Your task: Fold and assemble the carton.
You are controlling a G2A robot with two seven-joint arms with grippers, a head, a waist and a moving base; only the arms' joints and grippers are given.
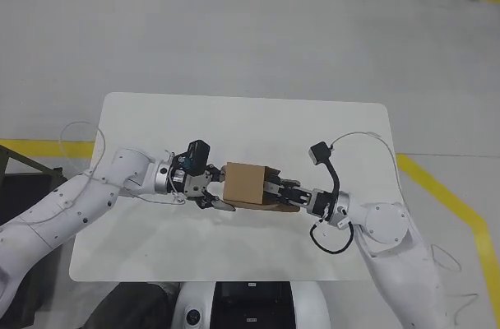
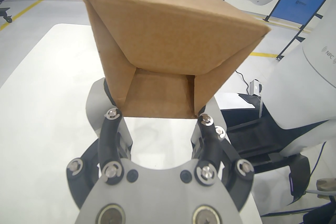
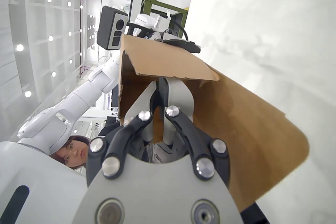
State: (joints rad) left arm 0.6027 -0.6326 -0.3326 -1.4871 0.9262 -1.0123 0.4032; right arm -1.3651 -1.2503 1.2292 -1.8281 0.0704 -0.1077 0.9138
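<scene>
Where the two arms meet over its middle, the white rectangular worktop point(image 1: 151, 238) is the largest item; its bare surface runs beneath the left wrist view point(image 2: 39, 78) and beside the right point(image 3: 262, 12).

Item: brown corrugated cardboard carton point(image 1: 244, 183), box-shaped, lying lengthwise between the two claws at the worktop's centre.
- Top view: one plain closed panel faces up, and neither end's inside can be seen.
- Left wrist view: the carton point(image 2: 170, 36) appears raised clear of the worktop. Its near end forms a hollow recess, the side flaps angled inward onto a bare cardboard back wall.
- Right wrist view: the opposite end of the carton point(image 3: 236, 114) stands open. A long round-cornered flap extends out over the worktop, and a ragged-edged flap hangs across the mouth. Contents: the right claw's fingers.

Item: left claw point(image 1: 215, 189), fingers spread wide, one on each side of the carton's recessed end point(image 2: 155, 104). Whether the pads touch the cardboard cannot be told.

Item: right claw point(image 1: 275, 191), fingers pressed close together inside the open end point(image 3: 164, 88), with a sliver of cardboard between them. The tips are hidden under the ragged flap.
</scene>
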